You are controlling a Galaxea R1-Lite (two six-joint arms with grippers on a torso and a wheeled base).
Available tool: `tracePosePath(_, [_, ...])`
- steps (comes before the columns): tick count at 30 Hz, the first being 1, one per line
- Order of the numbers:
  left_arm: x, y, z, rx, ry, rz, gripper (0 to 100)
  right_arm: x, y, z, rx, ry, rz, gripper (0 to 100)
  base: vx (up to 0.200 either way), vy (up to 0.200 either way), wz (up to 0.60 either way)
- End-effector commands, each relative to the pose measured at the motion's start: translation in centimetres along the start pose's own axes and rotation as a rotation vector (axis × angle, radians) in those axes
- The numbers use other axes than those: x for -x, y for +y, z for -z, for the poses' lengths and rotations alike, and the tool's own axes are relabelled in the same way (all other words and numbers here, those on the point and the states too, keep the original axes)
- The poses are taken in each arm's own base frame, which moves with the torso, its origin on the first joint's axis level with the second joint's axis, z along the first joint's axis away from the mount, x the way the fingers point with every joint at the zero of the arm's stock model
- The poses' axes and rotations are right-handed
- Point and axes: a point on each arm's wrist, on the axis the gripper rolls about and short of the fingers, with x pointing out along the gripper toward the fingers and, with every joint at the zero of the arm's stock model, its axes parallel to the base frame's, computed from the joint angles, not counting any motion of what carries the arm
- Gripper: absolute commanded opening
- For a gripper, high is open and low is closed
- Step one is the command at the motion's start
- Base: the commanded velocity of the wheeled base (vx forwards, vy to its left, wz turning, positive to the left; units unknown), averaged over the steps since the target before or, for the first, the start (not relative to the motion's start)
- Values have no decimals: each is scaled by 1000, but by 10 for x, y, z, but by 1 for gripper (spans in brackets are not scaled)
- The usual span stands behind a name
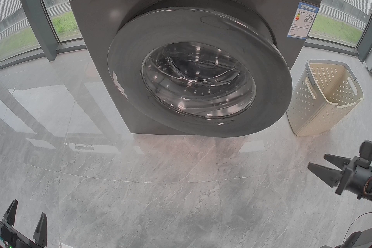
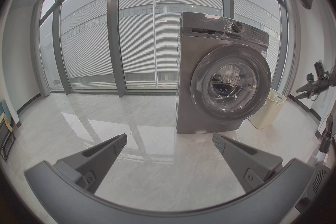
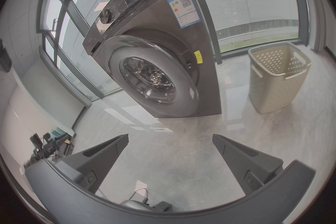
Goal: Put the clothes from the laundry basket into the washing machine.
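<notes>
Left fingers: the 2 dark wedge-shaped fingers (image 2: 101,154) of the left gripper (image 1: 26,216) stand wide apart with nothing between them, high above the floor on the robot's left and well short of the machine.
Right fingers: the right gripper (image 1: 317,160) has its 2 fingers (image 3: 245,161) spread and bare too. It hangs near the basket but not touching it.
Floor: glossy grey marble-look floor tiles (image 1: 174,198) lie under both arms.
Basket: the cream perforated plastic laundry basket (image 1: 323,105) stands on the tiles just beside the machine's right corner, leaning a little. From where I look its inside seems bare, and I can make out no clothes in it.
Machine: the dark grey front-loading washing machine (image 1: 97,28) stands in front of the tall windows.
Door: its round dark door with a glass window (image 1: 197,80) is ajar, hinged on the robot's left, free edge swung partway out and covering most of the opening.
Drum: through the glass I cannot tell what lies inside.
Stage: probably either the very start or the very end.
Risks: with the door only half open, an arm carrying cloth could knock it or drop the load on the floor. A low grab could tip the light basket.
</notes>
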Motion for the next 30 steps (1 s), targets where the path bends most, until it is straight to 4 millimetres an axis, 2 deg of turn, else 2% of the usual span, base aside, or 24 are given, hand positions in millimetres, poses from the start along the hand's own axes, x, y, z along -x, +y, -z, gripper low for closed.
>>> tracePosePath(1, [-1,0,5,0,12,0,100,-78,17,-1,-80,117,-81,100,0,0,0])
tracePosePath(5, [-1,0,5,-2,12,1,100,-89,19,-9,-82,100,-88,100,0,-150,0])
tracePosePath(8, [-1,0,5,-3,12,1,100,-94,23,-16,-93,82,-102,100,200,-200,0])
tracePosePath(14, [-1,0,5,-2,12,1,100,-109,31,-38,-109,21,-131,100,0,0,0])
tracePosePath(26, [-1,0,5,0,12,6,100,-118,46,-41,-109,10,-194,100,0,0,0])
tracePosePath(30, [-1,0,5,-9,12,7,100,-126,46,-46,-113,-37,-203,100,200,0,0])
